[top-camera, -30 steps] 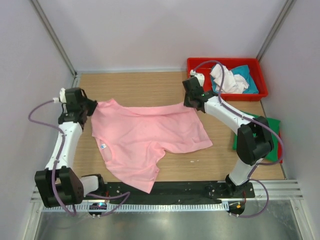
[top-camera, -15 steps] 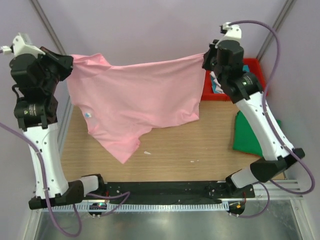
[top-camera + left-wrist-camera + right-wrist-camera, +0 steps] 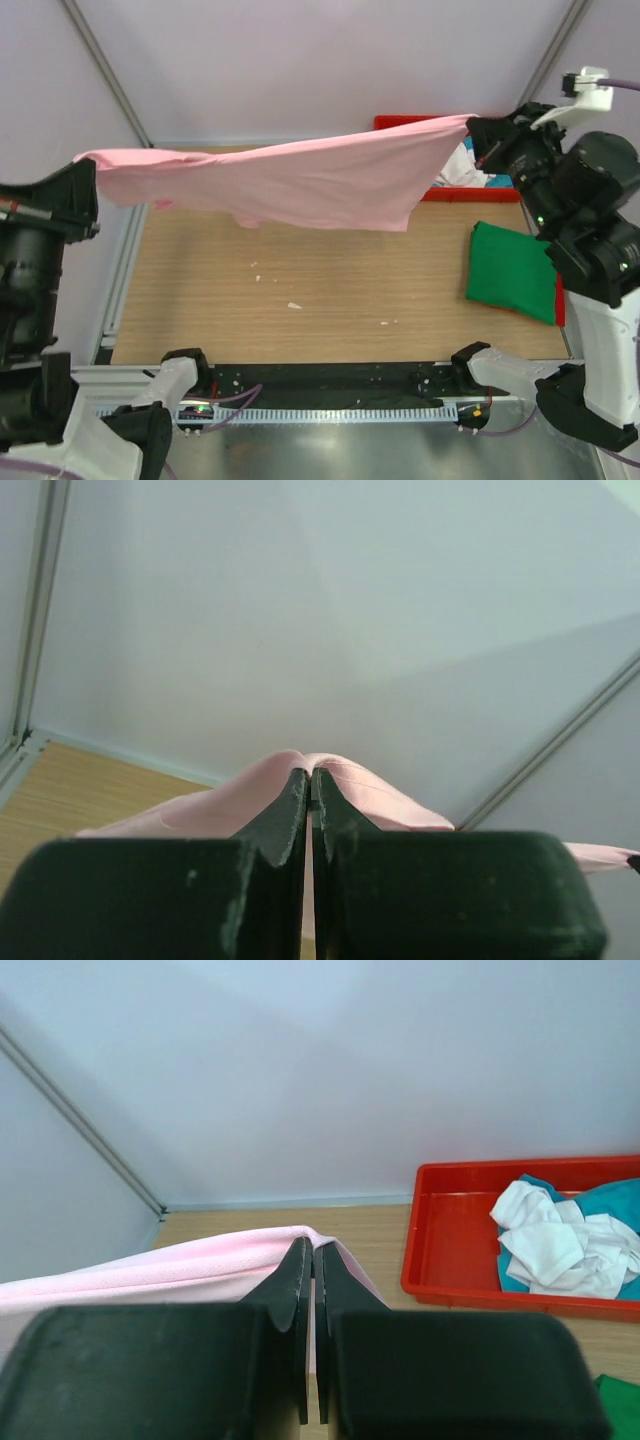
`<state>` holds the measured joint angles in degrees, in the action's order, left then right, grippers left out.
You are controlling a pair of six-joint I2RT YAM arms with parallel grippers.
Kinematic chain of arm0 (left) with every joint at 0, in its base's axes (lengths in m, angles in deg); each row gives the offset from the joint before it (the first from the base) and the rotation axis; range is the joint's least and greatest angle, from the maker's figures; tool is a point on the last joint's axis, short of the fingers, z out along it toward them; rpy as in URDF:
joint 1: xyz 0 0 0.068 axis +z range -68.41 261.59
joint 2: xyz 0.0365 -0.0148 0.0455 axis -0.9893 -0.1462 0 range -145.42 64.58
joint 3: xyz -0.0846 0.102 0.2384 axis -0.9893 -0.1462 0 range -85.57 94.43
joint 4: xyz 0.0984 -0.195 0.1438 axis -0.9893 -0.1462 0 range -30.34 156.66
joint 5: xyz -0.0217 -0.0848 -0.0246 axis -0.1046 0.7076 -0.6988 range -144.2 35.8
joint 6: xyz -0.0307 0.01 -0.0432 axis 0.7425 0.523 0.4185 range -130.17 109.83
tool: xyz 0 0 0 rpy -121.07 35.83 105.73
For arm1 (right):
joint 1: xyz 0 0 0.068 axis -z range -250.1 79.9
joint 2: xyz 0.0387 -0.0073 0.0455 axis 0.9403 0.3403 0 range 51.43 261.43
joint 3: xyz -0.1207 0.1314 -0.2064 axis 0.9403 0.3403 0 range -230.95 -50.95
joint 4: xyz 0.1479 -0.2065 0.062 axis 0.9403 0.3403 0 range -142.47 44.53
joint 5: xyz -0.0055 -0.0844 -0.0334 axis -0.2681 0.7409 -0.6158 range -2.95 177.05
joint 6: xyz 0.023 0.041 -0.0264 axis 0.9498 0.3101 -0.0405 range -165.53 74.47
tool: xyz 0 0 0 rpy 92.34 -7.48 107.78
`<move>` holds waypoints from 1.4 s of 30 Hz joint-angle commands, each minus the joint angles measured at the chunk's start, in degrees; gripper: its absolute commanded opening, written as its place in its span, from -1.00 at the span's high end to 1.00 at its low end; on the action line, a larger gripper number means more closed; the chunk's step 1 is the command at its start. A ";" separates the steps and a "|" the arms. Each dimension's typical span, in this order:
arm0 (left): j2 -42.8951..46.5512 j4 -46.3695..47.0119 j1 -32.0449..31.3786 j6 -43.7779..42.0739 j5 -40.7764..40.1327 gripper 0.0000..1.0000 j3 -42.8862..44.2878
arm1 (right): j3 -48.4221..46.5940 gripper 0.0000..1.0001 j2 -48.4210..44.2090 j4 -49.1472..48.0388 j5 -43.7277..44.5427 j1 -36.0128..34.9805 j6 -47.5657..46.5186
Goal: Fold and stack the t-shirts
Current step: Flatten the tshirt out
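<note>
Top external: pink shirt (taut, aloft)

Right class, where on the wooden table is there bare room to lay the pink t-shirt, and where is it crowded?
Free: wooden table centre and left, from the left wall to the folded dark green t-shirt. Crowded: far right, by the red plastic tray.

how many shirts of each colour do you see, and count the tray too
pink t-shirt: 1
green t-shirt: 1
white t-shirt: 1
teal t-shirt: 1
red tray: 1
total: 5
</note>
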<state>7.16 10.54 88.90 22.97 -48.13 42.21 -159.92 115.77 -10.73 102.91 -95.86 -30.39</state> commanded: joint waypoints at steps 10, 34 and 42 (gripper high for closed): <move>-2.86 -8.30 -3.18 0.62 -13.08 0.99 16.27 | -1.61 0.98 -2.11 6.52 -5.94 0.09 1.04; -38.16 32.71 -1.07 -4.50 -15.74 0.99 -30.67 | 2.40 0.98 55.94 -21.70 -1.34 5.26 3.31; -57.15 36.43 -0.54 -2.12 -10.29 0.99 -18.99 | -15.57 0.98 72.84 -23.71 -18.02 11.60 3.58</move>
<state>-47.27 40.88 87.72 19.41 -61.33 17.29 -168.81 188.48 -30.84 91.52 -87.01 -26.33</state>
